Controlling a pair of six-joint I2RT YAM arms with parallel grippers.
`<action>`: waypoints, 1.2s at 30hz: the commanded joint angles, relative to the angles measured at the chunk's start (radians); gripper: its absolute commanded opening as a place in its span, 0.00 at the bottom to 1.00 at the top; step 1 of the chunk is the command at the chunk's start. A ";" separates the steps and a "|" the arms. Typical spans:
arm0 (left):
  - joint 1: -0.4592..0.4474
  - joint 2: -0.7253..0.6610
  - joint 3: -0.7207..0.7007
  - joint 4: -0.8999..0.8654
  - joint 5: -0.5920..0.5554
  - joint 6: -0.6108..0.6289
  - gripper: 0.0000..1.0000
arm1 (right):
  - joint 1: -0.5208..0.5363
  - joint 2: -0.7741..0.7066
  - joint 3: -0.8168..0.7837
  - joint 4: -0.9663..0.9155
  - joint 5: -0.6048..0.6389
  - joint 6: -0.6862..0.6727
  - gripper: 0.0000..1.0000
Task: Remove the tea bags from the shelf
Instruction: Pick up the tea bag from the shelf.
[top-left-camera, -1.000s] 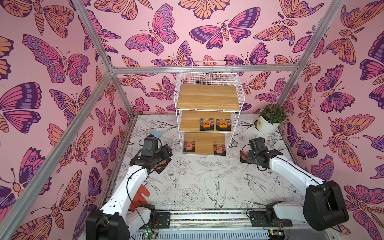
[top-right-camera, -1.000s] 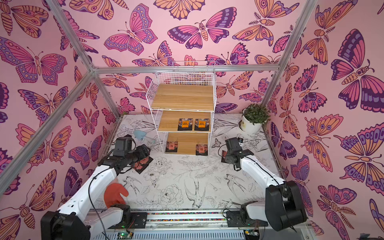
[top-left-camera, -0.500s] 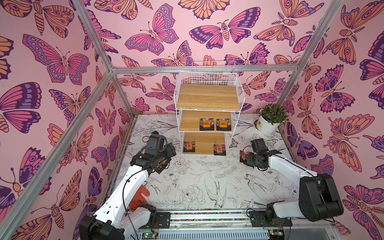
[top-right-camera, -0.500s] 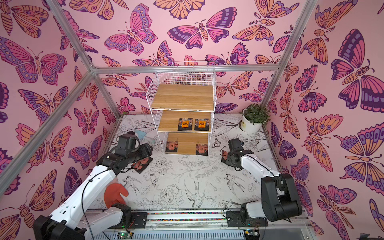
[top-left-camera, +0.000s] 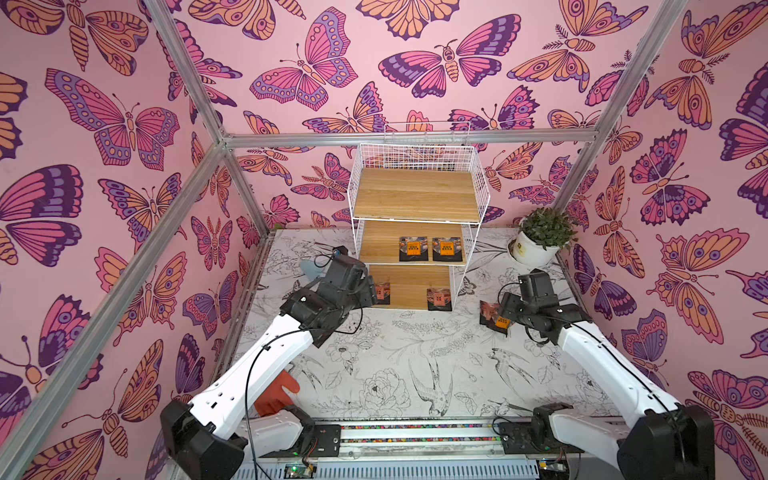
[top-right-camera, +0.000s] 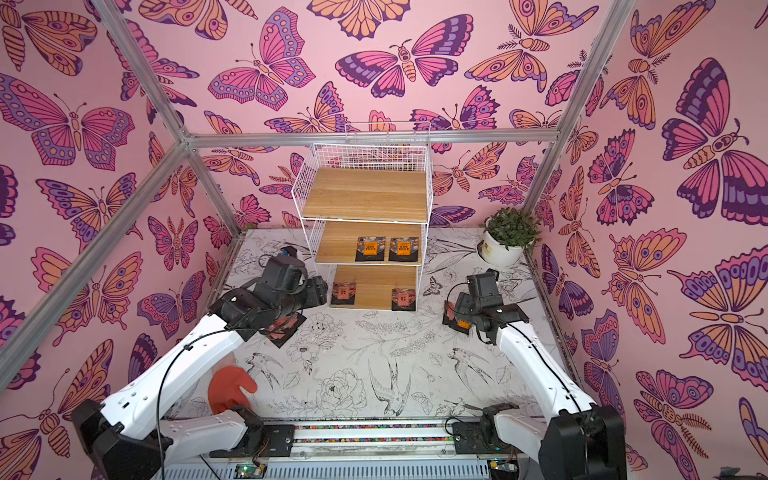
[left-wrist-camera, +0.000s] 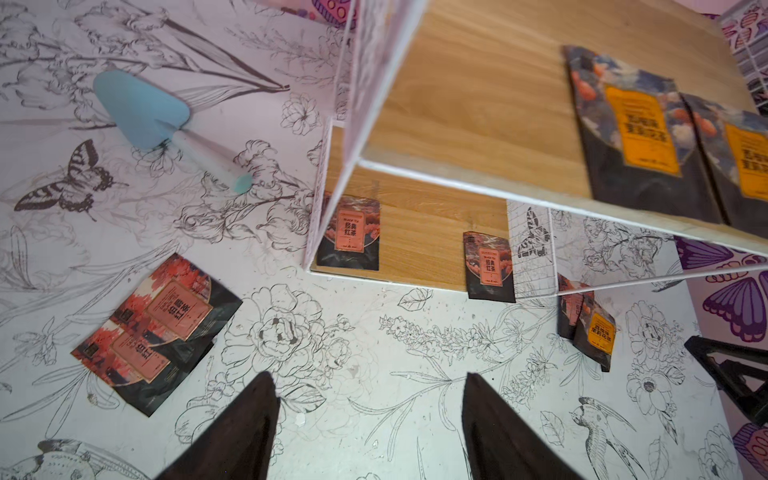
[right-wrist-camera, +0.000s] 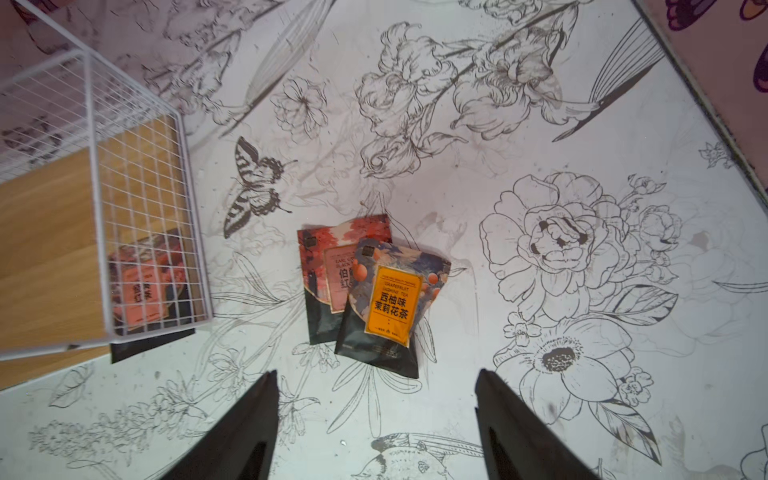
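On the shelf (top-left-camera: 417, 194) lie four tea bags: two orange-labelled ones (top-left-camera: 413, 248) side by side at the front edge of the middle board, and two reddish ones on the bottom board. Of those two, one (top-right-camera: 343, 292) lies at the front corner on the left arm's side and the other (top-left-camera: 439, 298) at the opposite front corner, slightly overhanging the edge. Beside the shelf on the table (top-left-camera: 415, 357), two overlapping reddish tea bags (left-wrist-camera: 153, 328) lie on the left arm's side. On the right arm's side an orange-labelled one (right-wrist-camera: 390, 303) partly covers a reddish one (right-wrist-camera: 328, 270). The left gripper (left-wrist-camera: 368, 378) hovers before the bottom board, jaws wide apart, holding nothing. The right gripper (right-wrist-camera: 376, 372) hangs by the right-hand pair, also spread wide and empty. A broad stretch of table lies between the arms in front of the shelf. A plant pot (top-left-camera: 532, 249) and a blue scoop (left-wrist-camera: 145, 112) flank the shelf farther back.
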 joint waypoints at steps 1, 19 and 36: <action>-0.080 0.043 0.065 -0.056 -0.129 -0.001 0.73 | -0.004 -0.007 0.037 -0.015 -0.014 -0.012 0.82; -0.224 0.408 0.558 -0.141 -0.237 0.126 0.73 | -0.061 -0.050 0.036 0.034 -0.071 -0.030 0.90; -0.272 0.554 0.628 -0.054 -0.338 0.135 0.76 | -0.130 -0.066 0.022 0.069 -0.160 -0.037 0.94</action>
